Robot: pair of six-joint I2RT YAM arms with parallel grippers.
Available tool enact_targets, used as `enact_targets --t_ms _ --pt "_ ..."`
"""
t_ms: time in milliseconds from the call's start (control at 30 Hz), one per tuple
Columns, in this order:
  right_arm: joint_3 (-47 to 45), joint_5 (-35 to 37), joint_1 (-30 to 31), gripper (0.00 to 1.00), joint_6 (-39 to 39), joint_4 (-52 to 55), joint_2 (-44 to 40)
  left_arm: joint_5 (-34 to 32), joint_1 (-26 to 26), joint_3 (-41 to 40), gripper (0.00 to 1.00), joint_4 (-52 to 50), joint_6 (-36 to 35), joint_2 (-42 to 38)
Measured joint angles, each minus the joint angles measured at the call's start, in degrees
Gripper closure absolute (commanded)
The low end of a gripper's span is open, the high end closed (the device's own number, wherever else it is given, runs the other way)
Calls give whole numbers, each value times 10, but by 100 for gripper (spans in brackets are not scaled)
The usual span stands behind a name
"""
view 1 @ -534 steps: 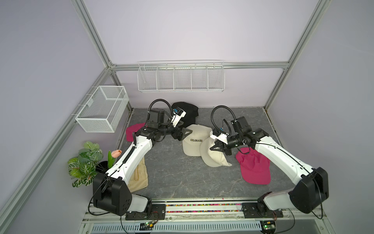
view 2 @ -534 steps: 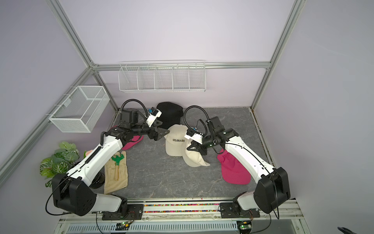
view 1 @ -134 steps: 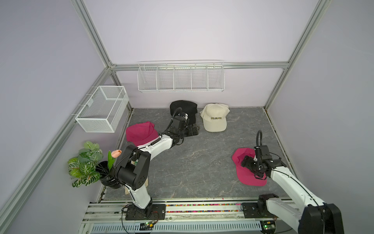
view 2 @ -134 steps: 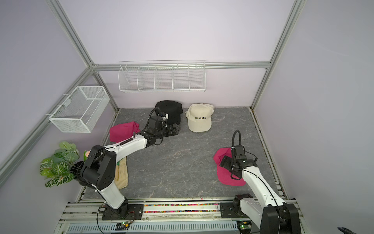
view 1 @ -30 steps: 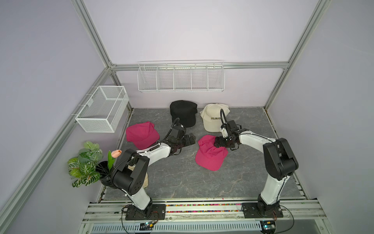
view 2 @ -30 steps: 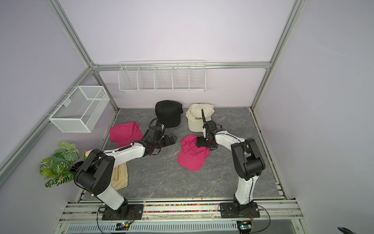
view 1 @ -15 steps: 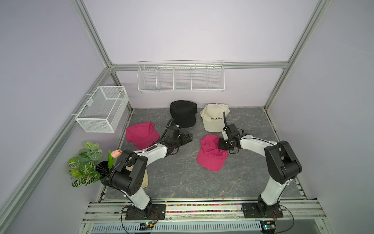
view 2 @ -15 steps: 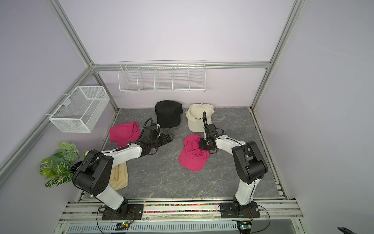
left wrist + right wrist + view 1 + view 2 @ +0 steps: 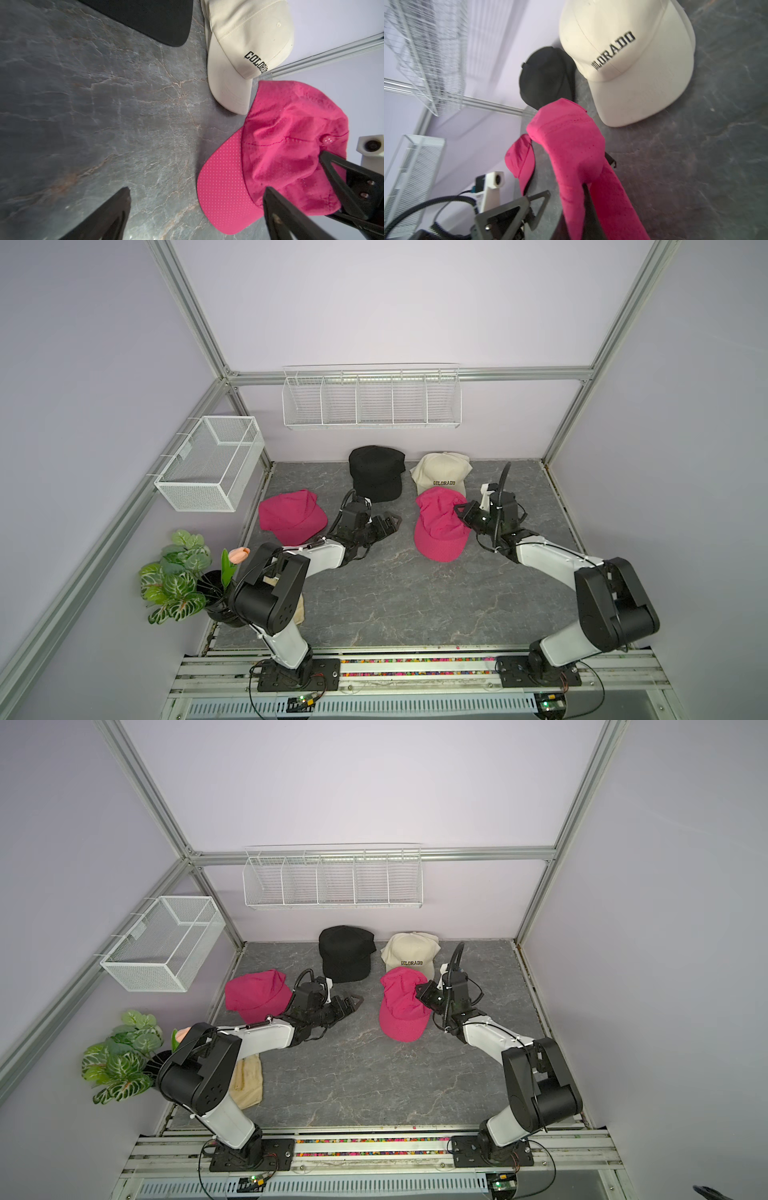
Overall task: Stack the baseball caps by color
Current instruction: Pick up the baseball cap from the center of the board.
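A pink baseball cap hangs right of centre above the grey floor. My right gripper is shut on its crown, and the bunched fabric hides the jaws. My left gripper hangs open just left of that cap's brim, with nothing between its fingers. A second pink cap rests at the far left. At the back sit a black cap and a cream "COLORADO" cap.
A wire basket hangs on the left wall and a wire shelf on the back wall. A potted plant stands at the front left. A beige cloth bag lies beside the left arm's base.
My right gripper has shut on the pink cap's crown and pulled it up and slightly toward the back. The left gripper has stayed open and moved lower.
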State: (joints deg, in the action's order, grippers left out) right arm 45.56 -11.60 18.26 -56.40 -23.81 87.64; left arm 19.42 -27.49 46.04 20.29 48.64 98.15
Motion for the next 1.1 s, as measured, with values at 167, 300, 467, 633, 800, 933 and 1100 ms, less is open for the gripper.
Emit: enact_targets --t_ms 167,300,467,633,800,933,1100 --pt "-17 22 0 93 -80 -100 -16 28 0 -21 0 72 34 8" --pt "-19 43 0 94 -144 -170 -16 40 0 -24 0 118 51 8" --pt "-19 67 11 93 -206 -232 -16 63 -1 -31 0 198 76 19" --pt "-13 77 33 93 -268 -285 -5 92 -7 -31 0 297 115 54" --pt "3 77 55 93 -322 -325 26 110 -14 -15 0 365 154 90" --pt "8 76 70 93 -349 -344 40 116 -19 7 15 413 181 110" --pt "0 80 71 92 -370 -358 45 124 -19 21 75 475 200 125"
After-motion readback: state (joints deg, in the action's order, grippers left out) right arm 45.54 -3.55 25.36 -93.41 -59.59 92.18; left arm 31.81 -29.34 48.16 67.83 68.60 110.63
